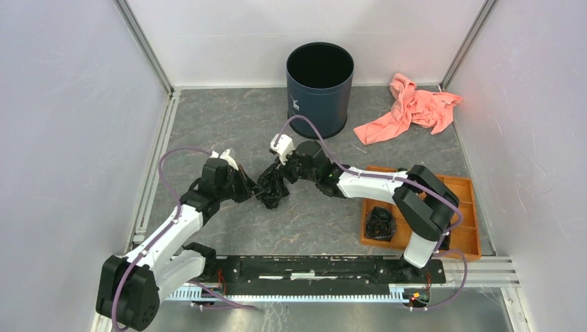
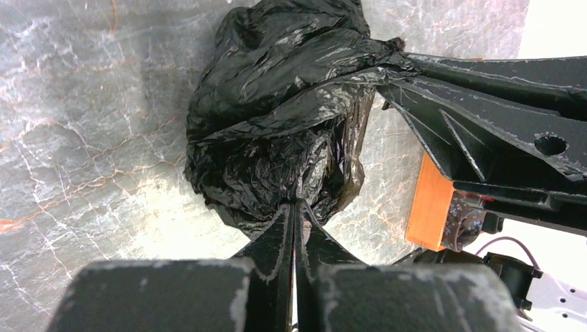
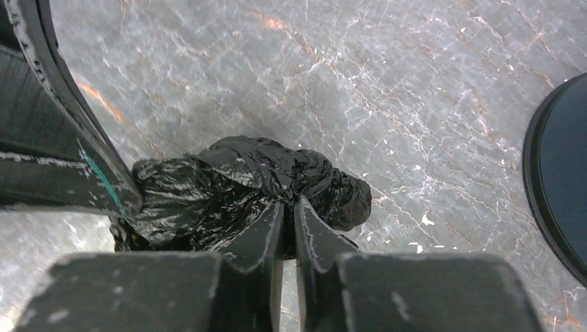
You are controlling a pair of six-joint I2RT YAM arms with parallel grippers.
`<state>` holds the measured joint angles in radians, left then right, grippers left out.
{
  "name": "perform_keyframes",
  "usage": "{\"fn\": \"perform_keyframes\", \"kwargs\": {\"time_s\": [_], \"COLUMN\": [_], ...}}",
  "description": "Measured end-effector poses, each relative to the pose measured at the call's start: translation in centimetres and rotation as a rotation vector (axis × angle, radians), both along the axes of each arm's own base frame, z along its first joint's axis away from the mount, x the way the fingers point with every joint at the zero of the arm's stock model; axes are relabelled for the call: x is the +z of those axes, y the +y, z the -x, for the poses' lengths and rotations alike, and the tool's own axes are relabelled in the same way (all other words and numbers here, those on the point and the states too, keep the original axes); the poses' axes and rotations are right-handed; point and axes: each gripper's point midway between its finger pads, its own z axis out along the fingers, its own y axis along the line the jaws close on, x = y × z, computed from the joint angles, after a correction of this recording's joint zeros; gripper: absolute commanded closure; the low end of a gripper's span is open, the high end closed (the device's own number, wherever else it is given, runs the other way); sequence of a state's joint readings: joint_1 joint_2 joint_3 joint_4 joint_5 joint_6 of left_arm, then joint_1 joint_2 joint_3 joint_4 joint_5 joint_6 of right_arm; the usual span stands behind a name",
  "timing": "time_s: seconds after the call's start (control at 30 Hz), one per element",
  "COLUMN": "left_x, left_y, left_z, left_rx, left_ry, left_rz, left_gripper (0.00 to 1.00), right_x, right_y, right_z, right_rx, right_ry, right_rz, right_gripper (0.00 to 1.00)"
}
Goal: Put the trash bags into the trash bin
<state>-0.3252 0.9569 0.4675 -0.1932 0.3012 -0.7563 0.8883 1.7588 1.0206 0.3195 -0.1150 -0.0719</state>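
A crumpled, glossy black trash bag (image 1: 272,188) is held bunched over the grey table between both arms. In the left wrist view my left gripper (image 2: 297,205) is shut, with the near edge of the trash bag (image 2: 277,117) pinched between its tips. From the other side my right gripper (image 3: 289,203) has its jaws drawn together on a fold of the trash bag (image 3: 221,187). In the top view the left gripper (image 1: 257,191) and right gripper (image 1: 282,173) meet at the bag. The navy trash bin (image 1: 320,86) stands upright and open behind them, apart from the bag.
A salmon-pink cloth (image 1: 410,109) lies at the back right. An orange compartment tray (image 1: 465,207) at the right front holds a small black roll (image 1: 380,223). White walls close in the table on three sides. The bin's rim (image 3: 561,173) shows right of the right gripper.
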Motion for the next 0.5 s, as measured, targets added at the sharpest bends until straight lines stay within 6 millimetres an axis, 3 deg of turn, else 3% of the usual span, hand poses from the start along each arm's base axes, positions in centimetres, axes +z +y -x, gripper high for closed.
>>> {"fn": "perform_keyframes", "kwargs": {"time_s": [0.13, 0.2, 0.3, 0.4, 0.47, 0.5], "left_x": [2.2, 4.2, 10.2, 17.3, 20.9, 21.9], "left_y": [0.1, 0.2, 0.5, 1.1, 1.8, 2.2], "left_z": [-0.5, -0.9, -2.6, -4.0, -4.0, -3.8], "left_rx": [-0.011, -0.014, 0.001, 0.036, 0.07, 0.089], "left_ry": [-0.026, -0.056, -0.174, -0.339, -0.437, -0.472], "left_rz": [-0.019, -0.031, -0.051, -0.061, -0.058, -0.056], "left_gripper": [0.98, 0.98, 0.98, 0.91, 0.88, 0.83], "right_x": [1.9, 4.2, 9.8, 16.4, 18.9, 19.1], "right_y": [-0.3, -1.2, -2.7, -4.5, -6.0, -6.7], "right_z": [-0.1, 0.3, 1.0, 2.3, 3.6, 4.3], "right_rx": [-0.025, -0.038, -0.059, -0.081, -0.089, -0.091], "right_ry": [-0.005, -0.021, -0.076, -0.144, -0.16, -0.15], "right_rz": [-0.019, -0.031, -0.092, -0.213, -0.304, -0.334], "right_gripper": [1.0, 1.0, 1.0, 1.0, 1.0, 1.0]}}
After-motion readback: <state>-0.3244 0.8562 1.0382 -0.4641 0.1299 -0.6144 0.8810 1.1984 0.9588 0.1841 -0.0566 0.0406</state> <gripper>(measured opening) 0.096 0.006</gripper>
